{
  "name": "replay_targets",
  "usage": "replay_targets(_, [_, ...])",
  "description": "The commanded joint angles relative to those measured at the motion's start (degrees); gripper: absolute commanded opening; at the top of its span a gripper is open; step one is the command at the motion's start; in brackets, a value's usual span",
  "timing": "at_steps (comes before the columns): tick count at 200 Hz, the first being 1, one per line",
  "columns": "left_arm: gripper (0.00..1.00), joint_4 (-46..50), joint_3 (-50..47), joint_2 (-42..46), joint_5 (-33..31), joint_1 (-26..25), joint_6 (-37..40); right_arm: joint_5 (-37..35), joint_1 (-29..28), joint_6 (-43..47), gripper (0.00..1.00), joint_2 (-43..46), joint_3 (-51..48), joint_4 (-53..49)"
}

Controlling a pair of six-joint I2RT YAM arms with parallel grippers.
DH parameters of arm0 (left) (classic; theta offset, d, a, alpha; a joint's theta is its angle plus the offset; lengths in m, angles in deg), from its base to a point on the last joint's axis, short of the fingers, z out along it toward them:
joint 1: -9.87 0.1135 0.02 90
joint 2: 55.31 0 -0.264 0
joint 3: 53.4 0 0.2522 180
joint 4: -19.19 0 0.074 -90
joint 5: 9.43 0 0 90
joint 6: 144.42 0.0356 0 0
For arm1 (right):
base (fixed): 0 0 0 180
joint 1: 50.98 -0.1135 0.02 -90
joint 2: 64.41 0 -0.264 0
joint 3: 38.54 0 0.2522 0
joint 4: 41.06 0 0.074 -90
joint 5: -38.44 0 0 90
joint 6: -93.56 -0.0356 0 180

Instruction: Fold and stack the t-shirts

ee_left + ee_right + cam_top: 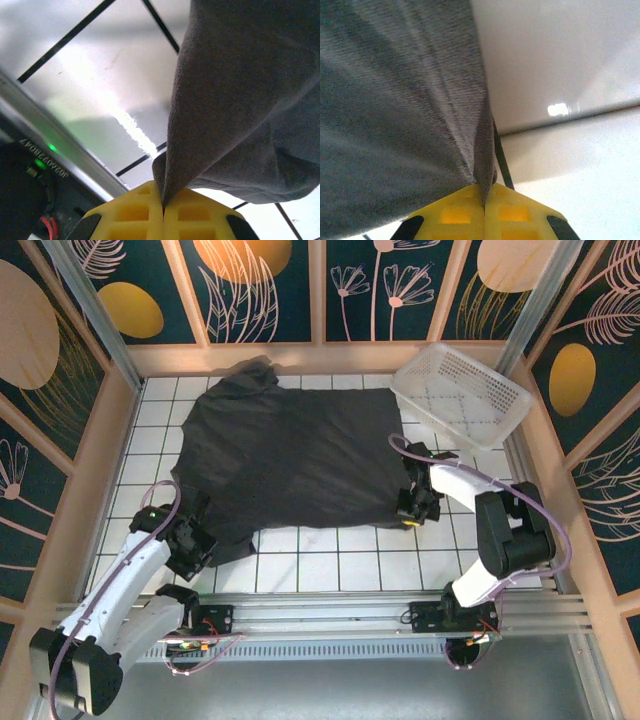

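1. Dark t-shirt [290, 465] lies spread on the tiled table [330, 565], its far edge bunched at the back wall.
2. Clamped tight: left gripper [163, 209] on its near-left corner, right gripper [484, 196] on its near-right edge.
3. Bare tiles in front; basket [462, 395] sits far right.

**Charcoal on white, ringed in teal and gold**

A plain charcoal-grey t-shirt [290, 465], nearly black, lies against a white tiled table [340, 560] with dark grid lines. At 2 o'clock is a translucent white perforated basket [460, 395]. From 9 round to 3 o'clock, the wall panels [265, 290] are deep teal with orange-gold ovals and pale line-drawn plants. The left arm [125, 565] and right arm [460, 483] are white with black joints and lilac cables [395, 445]. The left gripper [163, 206] and right gripper [484, 192] are yellow.
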Motion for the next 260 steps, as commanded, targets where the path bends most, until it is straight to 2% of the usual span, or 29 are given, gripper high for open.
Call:
replay_targets(1, [0.00,5.4,2.0,-0.6,-1.1,-0.1,-2.9,1.4,-1.2,-2.1,0.00,1.3,0.8,-5.8])
replay_targets(24, [0.00,3.9,4.0,-2.1,-2.4,-0.1,-2.7,1.4,-1.2,-3.6,0.00,-0.8,3.5,-5.4])
replay_targets(43, [0.00,1.6,7.8,-4.6,-5.4,-0.1,-2.3,4.3,-0.3,-5.0,0.00,-1.4,4.8,-4.8])
replay_targets(84, [0.00,-7.4,17.6,-14.7,-8.0,-0.1,1.4,11.2,5.2,-5.8,0.00,-2.0,8.7,-5.5])
replay_targets(105, [0.00,-9.8,25.8,-20.2,-10.4,0.0,4.2,17.3,9.3,-7.0,0.00,-3.2,11.6,-5.3])
replay_targets(139, [0.00,-11.3,36.1,-27.4,-14.0,0.8,8.9,21.4,11.0,-10.6,0.00,-6.2,17.9,-3.8])
replay_targets(220, [0.00,-21.3,45.4,-38.0,-13.9,7.0,16.2,18.5,11.0,-17.9,0.00,-15.0,30.4,0.7])
replay_targets(260, [0.00,-23.2,48.8,-42.5,-16.0,8.5,19.5,13.9,11.1,-20.1,0.00,-18.0,33.5,0.7])
